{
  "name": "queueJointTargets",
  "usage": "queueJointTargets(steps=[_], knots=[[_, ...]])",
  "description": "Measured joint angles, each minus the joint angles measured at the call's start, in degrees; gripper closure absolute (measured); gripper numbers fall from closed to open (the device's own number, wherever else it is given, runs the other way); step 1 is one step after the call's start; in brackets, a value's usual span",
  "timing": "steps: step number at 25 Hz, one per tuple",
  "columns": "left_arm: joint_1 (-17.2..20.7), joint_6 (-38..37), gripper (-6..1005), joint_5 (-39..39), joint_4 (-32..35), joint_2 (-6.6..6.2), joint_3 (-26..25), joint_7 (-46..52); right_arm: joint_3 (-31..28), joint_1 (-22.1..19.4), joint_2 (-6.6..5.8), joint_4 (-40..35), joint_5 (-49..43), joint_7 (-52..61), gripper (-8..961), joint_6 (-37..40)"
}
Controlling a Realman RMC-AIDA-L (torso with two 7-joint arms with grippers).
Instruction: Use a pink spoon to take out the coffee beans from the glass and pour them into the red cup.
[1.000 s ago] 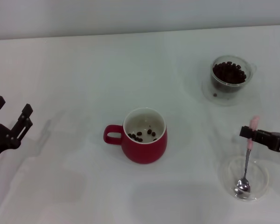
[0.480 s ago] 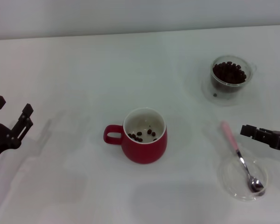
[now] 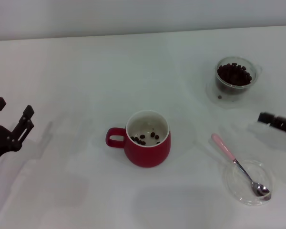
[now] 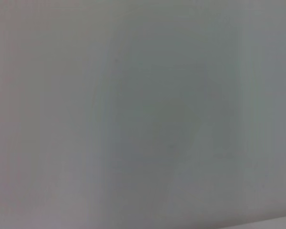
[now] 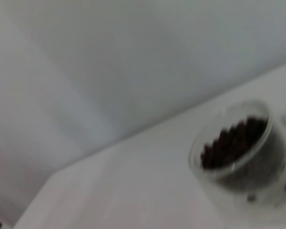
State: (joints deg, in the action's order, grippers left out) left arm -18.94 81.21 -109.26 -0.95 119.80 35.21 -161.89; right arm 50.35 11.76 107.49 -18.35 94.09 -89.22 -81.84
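Lying released, the pink spoon (image 3: 238, 165) rests with its metal bowl inside a shallow clear dish (image 3: 236, 183) and its pale pink handle propped over the dish rim, pointing toward 10 o'clock onto the white bench (image 3: 86, 86). No hand touches it.

The right hand (image 3: 278, 123) enters from the 3 o'clock edge of the head view, above the dish and well apart from the spoon. Only a dark tip shows, and whether its fingers are spread or closed cannot be told.

The red cup (image 3: 148, 145) stands upright near the middle of the bench, loop handle toward 9 o'clock. Its white inside holds a few coffee beans, scattered on the bottom.

The glass (image 3: 235, 81) stands upright at about 2 o'clock from the red cup, well apart from it and from the spoon. The coffee beans (image 3: 234, 74) heap inside it nearly to the rim. The right wrist view shows the same glass (image 5: 238, 148) with the dark heap (image 5: 231, 142) inside, blurred.

The left hand (image 3: 8, 128) sits at the 9 o'clock edge of the bench, well apart from every vessel, its fingers spread wide and holding nothing. The left wrist view shows only a plain pale surface.
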Motion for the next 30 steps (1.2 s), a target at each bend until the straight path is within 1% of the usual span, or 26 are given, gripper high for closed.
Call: queueJointTargets(steps=[6, 7, 8, 10, 12, 14, 17, 21, 30], knots=[[0.1, 0.0, 301, -0.2, 0.0, 0.0, -0.2, 0.0, -7.0, 0.2, -1.58, -1.2, -0.1, -0.8, 676, -1.8], [0.2, 0.0, 301, -0.2, 0.0, 0.0, -0.2, 0.0, -7.0, 0.2, -1.58, -1.2, -0.1, -0.8, 676, -1.8], [0.2, 0.0, 301, -0.2, 0.0, -0.01, -0.2, 0.0, -10.1, 0.0, -2.29, -1.7, -0.1, -1.7, 676, -1.8], [0.2, 0.0, 301, -0.2, 0.0, -0.04, -0.2, 0.0, -12.3, -0.1, -2.82, -1.8, -0.1, -2.6, 676, -1.9], [0.2, 0.0, 301, -0.3, 0.2, -0.07, -0.3, 0.0, -15.3, -0.2, -3.2, -1.8, -0.1, -4.3, 676, -1.9], [0.2, 0.0, 301, -0.6, 0.3, -0.12, -0.3, 0.0, -18.7, -0.3, -3.09, -1.8, -0.1, -7.1, 676, -1.6], [0.2, -0.1, 301, -1.4, 0.5, -0.24, -0.3, 0.0, -24.2, -0.5, -2.23, -1.8, -0.1, -13.8, 676, -1.4], [0.2, -0.1, 301, -2.2, 1.1, -0.34, -0.3, 0.0, -30.6, -1.1, -0.38, -1.8, 0.1, -21.9, 676, -0.4], [1.0, -0.2, 301, -5.5, 2.2, -0.43, -0.3, 0.0, -44.6, -1.5, 4.99, -1.2, 0.3, -38.2, 676, 4.5]])
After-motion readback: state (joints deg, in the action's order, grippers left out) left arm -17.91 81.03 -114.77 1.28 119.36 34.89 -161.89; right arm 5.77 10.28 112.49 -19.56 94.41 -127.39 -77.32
